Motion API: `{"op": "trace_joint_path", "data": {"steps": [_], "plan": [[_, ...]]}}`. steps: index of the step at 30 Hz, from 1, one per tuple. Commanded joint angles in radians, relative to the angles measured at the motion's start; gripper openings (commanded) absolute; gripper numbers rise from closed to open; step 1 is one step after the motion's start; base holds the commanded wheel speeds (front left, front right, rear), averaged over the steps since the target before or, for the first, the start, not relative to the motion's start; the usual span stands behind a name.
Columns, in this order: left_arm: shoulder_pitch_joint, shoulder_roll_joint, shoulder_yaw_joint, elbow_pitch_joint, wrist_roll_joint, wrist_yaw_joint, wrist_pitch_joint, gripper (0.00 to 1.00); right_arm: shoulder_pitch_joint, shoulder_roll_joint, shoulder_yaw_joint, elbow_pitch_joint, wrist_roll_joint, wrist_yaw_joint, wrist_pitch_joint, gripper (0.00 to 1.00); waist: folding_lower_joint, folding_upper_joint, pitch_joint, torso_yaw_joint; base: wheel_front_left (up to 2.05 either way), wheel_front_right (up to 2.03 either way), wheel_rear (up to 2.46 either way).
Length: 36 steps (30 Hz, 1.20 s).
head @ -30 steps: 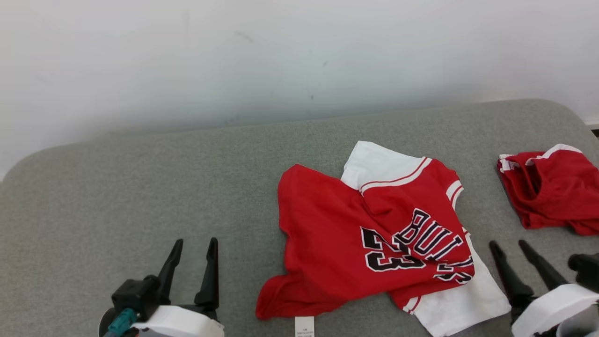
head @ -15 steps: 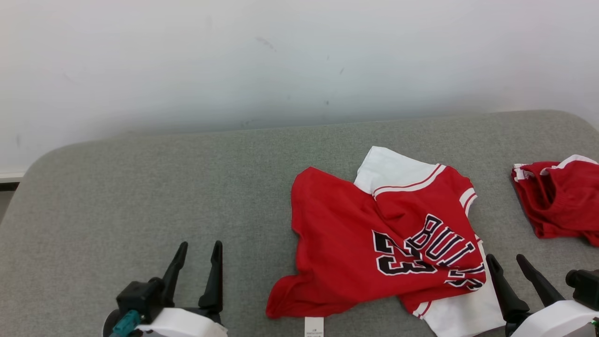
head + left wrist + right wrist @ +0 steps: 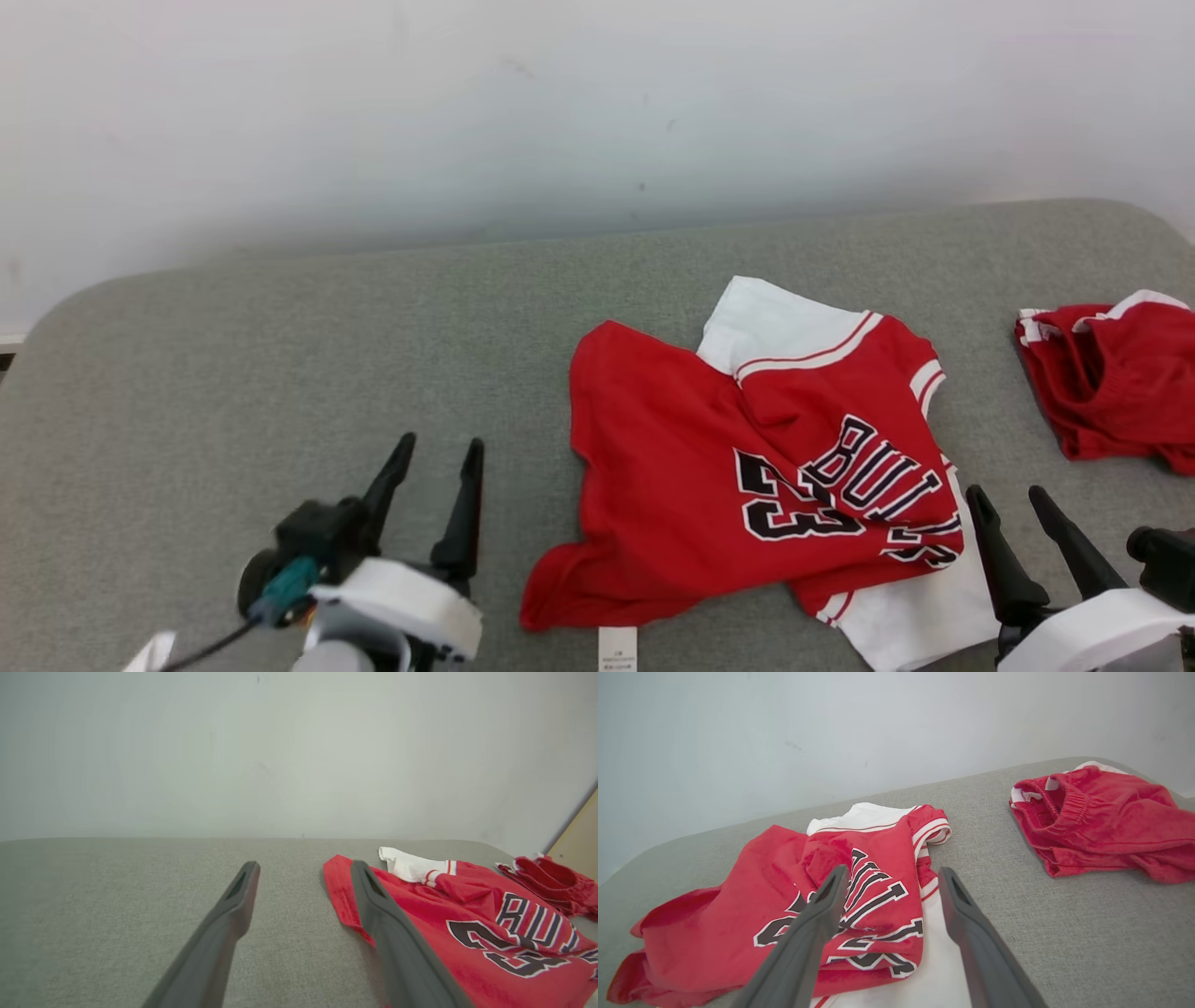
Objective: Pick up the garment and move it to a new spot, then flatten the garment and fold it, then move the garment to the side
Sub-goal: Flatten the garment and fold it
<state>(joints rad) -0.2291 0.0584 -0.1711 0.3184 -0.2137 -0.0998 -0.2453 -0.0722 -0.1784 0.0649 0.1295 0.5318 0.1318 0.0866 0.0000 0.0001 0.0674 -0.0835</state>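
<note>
On grey upholstery, jersey runs near-left to far-right.

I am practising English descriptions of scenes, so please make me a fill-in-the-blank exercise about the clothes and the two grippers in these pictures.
1. The black number printed on the jersey is ___.
2. The left gripper and the right gripper both hold nothing, and their jaws stand ___.
3. In the head view, the red shorts lie to the ___ of the jersey.
4. The padded surface under both garments is ___ in colour.

Missing words: 23; open; right; grey.
</note>
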Motion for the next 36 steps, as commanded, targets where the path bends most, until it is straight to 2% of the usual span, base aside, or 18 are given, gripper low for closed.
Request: {"op": "trace_joint_path", "data": {"steps": [1, 7, 12, 16, 23, 29, 30, 31, 32, 36], "plan": [[-0.032, 0.008, -0.014, 0.014, 0.000, -0.007, 0.019, 1.00, -0.016, 0.006, -0.001, -0.004, -0.009, -0.002, -0.010, 1.00, 0.0000, -0.0001, 0.013, -0.014, 0.00, 0.00, 0.00], [-0.197, 0.026, -0.067, 0.106, -0.016, -0.022, 0.169, 1.00, -0.053, 0.028, 0.015, -0.002, -0.020, -0.002, -0.051, 1.00, 0.0000, -0.0001, 0.062, -0.080, 0.00, 0.00, 0.00], [-0.333, 0.036, -0.060, 0.221, -0.031, -0.012, 0.315, 1.00, -0.086, 0.048, 0.036, -0.006, 0.005, -0.002, -0.098, 1.00, 0.0000, -0.0001, 0.118, -0.161, 0.00, 0.00, 0.00], [-0.421, 0.070, -0.058, 0.327, -0.010, 0.000, 0.395, 1.00, -0.108, 0.057, 0.049, -0.005, 0.014, -0.002, -0.143, 1.00, 0.0000, -0.0001, 0.157, -0.227, 0.00, 0.00, 0.00], [-0.547, 0.104, -0.050, 0.518, -0.034, -0.007, 0.472, 1.00, -0.134, 0.070, 0.079, 0.026, 0.033, -0.002, -0.198, 1.00, 0.0000, -0.0001, 0.197, -0.304, 0.00, 0.00, 0.00], [-0.611, 0.097, -0.067, 0.625, -0.039, -0.014, 0.481, 1.00, -0.142, 0.070, 0.097, 0.056, 0.043, -0.002, -0.221, 1.00, 0.0000, -0.0001, 0.205, -0.319, 0.00, 0.00, 0.00], [-0.620, 0.096, -0.073, 0.647, -0.037, -0.016, 0.482, 0.86, -0.145, 0.070, 0.099, 0.061, 0.044, -0.002, -0.222, 1.00, 0.0000, -0.0001, 0.205, -0.320, 0.00, 0.00, 0.00], [-0.628, 0.094, -0.079, 0.665, -0.034, -0.017, 0.486, 0.20, -0.148, 0.070, 0.101, 0.066, 0.045, -0.002, -0.226, 1.00, 0.0000, -0.0001, 0.204, -0.320, 0.00, 0.00, 0.00], [-0.635, 0.093, -0.084, 0.682, -0.033, -0.019, 0.482, 0.00, -0.150, 0.069, 0.103, 0.072, 0.046, -0.002, -0.229, 1.00, 0.0000, -0.0001, 0.203, -0.319, 0.00, 0.00, 0.00], [-0.672, 0.099, -0.085, 0.718, -0.046, -0.022, 0.440, 0.00, -0.154, 0.062, 0.103, 0.087, 0.047, -0.002, -0.234, 1.00, 0.0000, -0.0001, 0.194, -0.307, 0.00, 0.00, 0.00]]}}
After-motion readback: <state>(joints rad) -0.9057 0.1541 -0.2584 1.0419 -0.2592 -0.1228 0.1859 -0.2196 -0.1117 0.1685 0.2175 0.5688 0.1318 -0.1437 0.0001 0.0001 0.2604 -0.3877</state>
